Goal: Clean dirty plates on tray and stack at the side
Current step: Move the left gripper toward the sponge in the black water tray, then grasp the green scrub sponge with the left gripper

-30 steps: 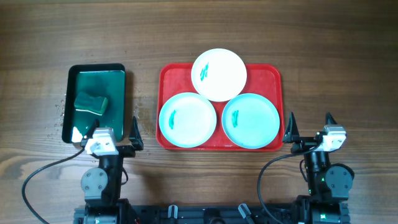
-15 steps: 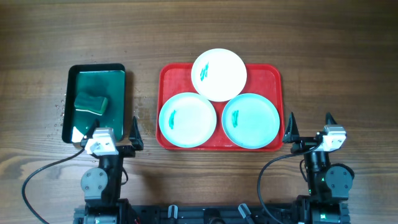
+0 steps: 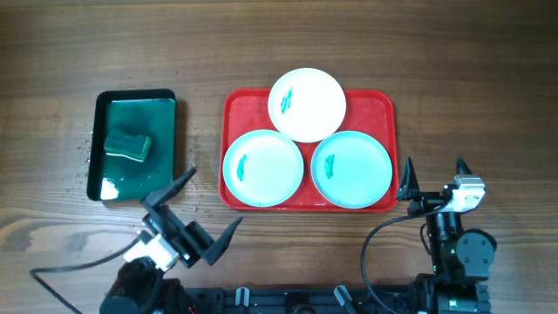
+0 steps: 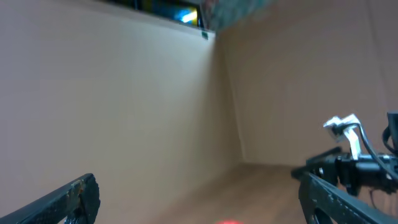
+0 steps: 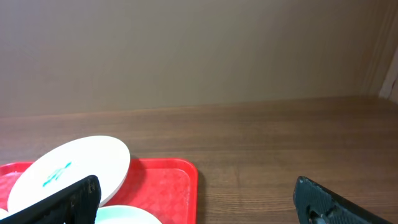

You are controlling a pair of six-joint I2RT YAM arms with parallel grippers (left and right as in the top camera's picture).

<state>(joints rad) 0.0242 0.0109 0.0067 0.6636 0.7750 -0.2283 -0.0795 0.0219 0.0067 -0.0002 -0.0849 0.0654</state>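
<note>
The red tray (image 3: 384, 109) holds three plates. A white plate (image 3: 307, 105) lies at the back, overlapping the two pale cyan plates, one at front left (image 3: 263, 168) and one at front right (image 3: 351, 169). Each has a small teal smear. My left gripper (image 3: 202, 214) is open and empty, turned to the right, in front of the tray's left corner. My right gripper (image 3: 433, 173) is open and empty just right of the tray. The right wrist view shows the white plate (image 5: 68, 165) and the tray (image 5: 168, 180).
A dark green tray (image 3: 135, 144) with a green sponge (image 3: 128, 145) and some liquid stands left of the red tray. The left wrist view shows beige walls, a blurred red spot low down and the right arm (image 4: 348, 163) at far right.
My left gripper has swung from facing the green tray to pointing right and has risen toward the table's front edge. The right arm and plates have not moved.
</note>
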